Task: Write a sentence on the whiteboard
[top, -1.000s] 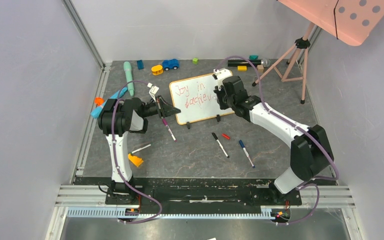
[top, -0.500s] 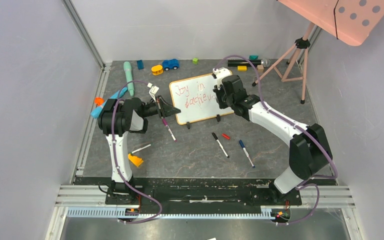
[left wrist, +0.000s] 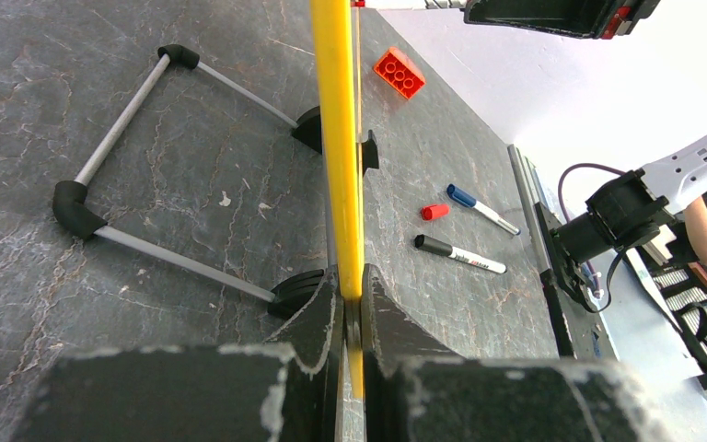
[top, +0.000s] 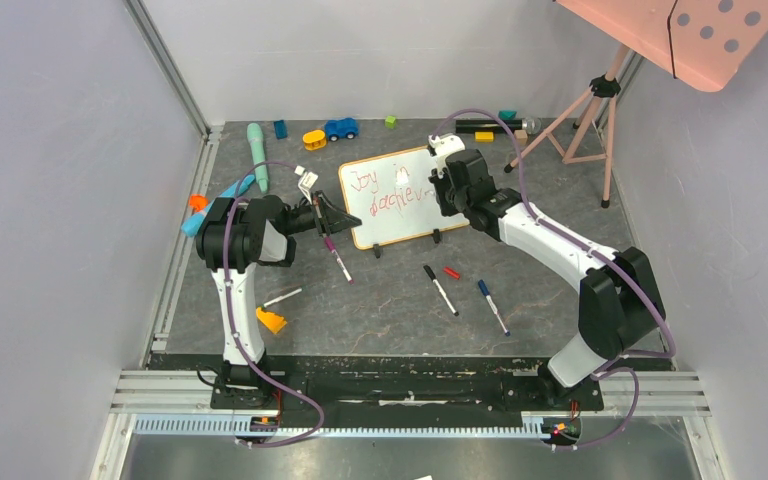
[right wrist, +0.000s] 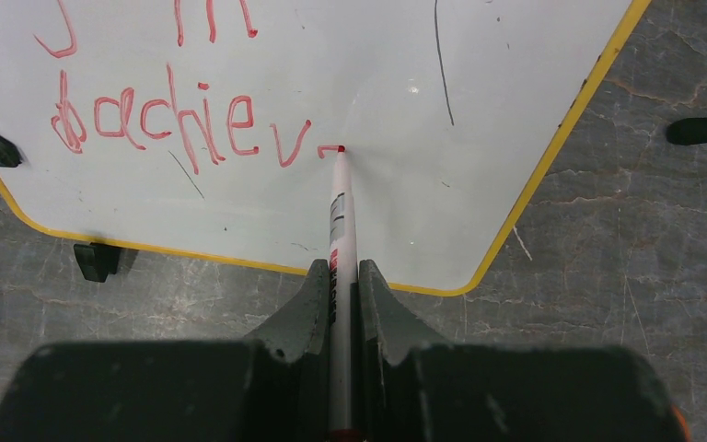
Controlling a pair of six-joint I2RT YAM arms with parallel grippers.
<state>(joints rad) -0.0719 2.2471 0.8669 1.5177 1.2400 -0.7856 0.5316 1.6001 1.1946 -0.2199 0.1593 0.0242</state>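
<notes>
The whiteboard [top: 405, 228] stands tilted on the table, its yellow-orange frame [left wrist: 336, 138] edge-on in the left wrist view. My left gripper [top: 346, 219] [left wrist: 350, 281] is shut on the board's left frame edge. The sentence [top: 388, 190] is in red, "Joy in" above "achiev" [right wrist: 175, 124]. My right gripper [top: 444, 186] [right wrist: 339, 272] is shut on a red marker [right wrist: 339, 216]. The marker's tip touches the whiteboard [right wrist: 497, 101] at the end of a short stroke just right of the "v".
A purple marker [top: 337, 258], a black marker [top: 440, 290], a red cap [top: 451, 272] and a blue marker [top: 493, 306] lie in front of the board. A pink tripod [top: 585, 115] stands at the back right, toys [top: 340, 128] line the back, and an orange piece [top: 271, 321] lies front left.
My right gripper has shifted slightly toward the back right along the board with the red marker. The left arm and the board have stayed put.
</notes>
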